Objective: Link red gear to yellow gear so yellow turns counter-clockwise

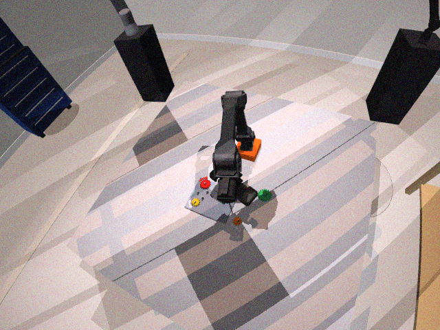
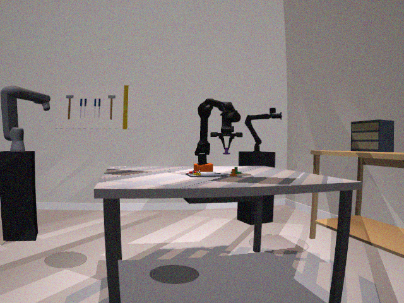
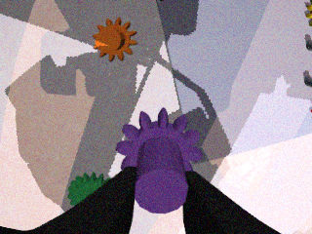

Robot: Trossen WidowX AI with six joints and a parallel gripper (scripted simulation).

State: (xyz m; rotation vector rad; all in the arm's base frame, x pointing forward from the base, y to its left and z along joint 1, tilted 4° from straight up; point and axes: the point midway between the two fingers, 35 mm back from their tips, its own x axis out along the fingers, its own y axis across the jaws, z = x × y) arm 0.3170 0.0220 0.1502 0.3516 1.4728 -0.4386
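1. Purple is the colour I have in hand: the gripper is closed on the stem of a purple gear, teeth downward, held well above the table.

2. On the grey board, the red gear and the yellow gear sit apart, with small pegs bare between them.

3. Off the board, an orange gear and a green gear stand loose on the table.

4. I judge this to be the carrying step for my first linking gear, as no linking gear shows on the board.

5. Opposite turning calls for an even number of gears between red and yellow, so I would plan on two. Which pegs suit which sizes I can't tell from here.

6. My next move should be sideways to the chosen peg, bore lined up over it, then straight down, easing the teeth into mesh and pressing until flat.

7. If teeth land on teeth, the gear could tilt or ride high; a slight twist might help.
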